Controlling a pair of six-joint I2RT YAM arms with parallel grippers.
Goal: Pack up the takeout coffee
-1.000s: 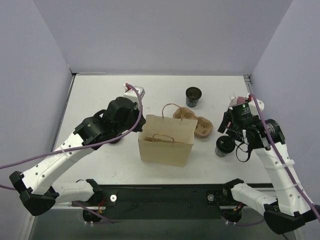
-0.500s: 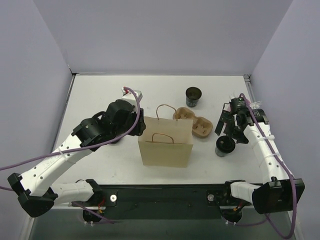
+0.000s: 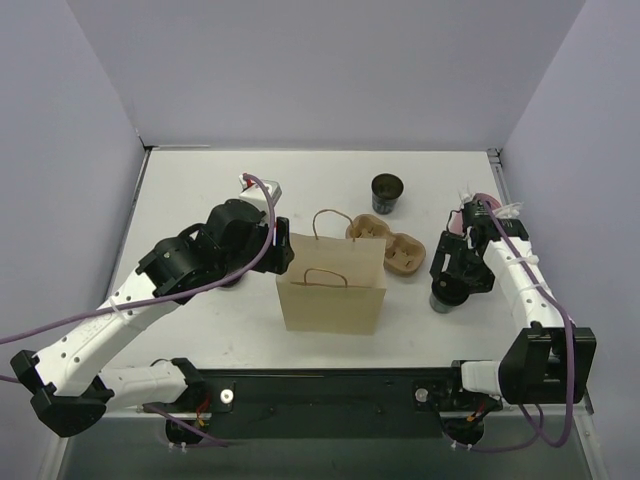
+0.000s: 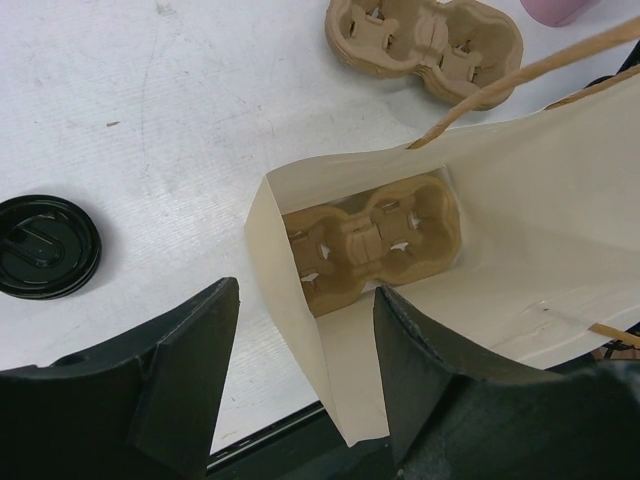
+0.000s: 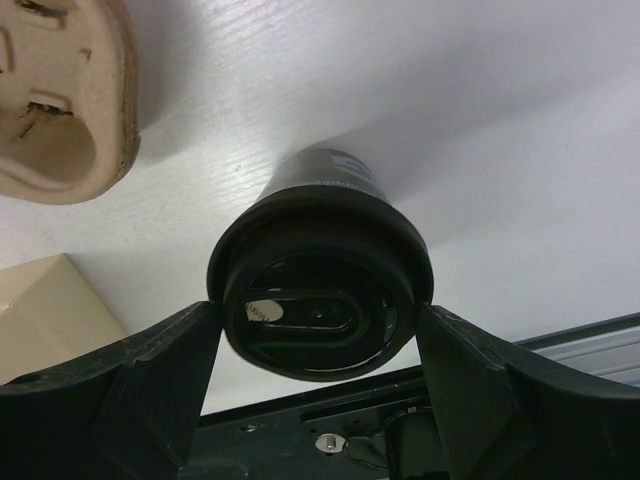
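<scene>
1. The right hand (image 5: pixel 320 335) has come down from just above the dark paper coffee cup with a black lid (image 5: pixel 320 290) and now straddles it. Its fingers are spread wide, one on each side of the lid and close against the rim. I cannot tell whether they press it yet.
2. The cup stands upright on the white bench (image 3: pixel 200 190), right of the bag, where it stood a second ago. This looks like a pick being set up, with closing and lifting still to do.
3. The brown paper bag with twisted handles (image 3: pixel 331 290) stands open in the middle, unmoved. A moulded cardboard cup tray (image 4: pixel 375 240) lies at its bottom with its sockets empty.
4. The left hand (image 4: pixel 305 390) has opened near the bag's left rim. Its fingers are wide and hold nothing, and the bag's side wall sits below the gap. It is probably there to steady the mouth.
5. A loose black plastic lid (image 4: pixel 45 247) lies on the bench left of the bag.
6. Behind the bag, a second cardboard tray (image 3: pixel 388 243) lies empty. Farther back, an open dark cup without a lid (image 3: pixel 387 193) has not moved, so packing is at an early stage.
</scene>
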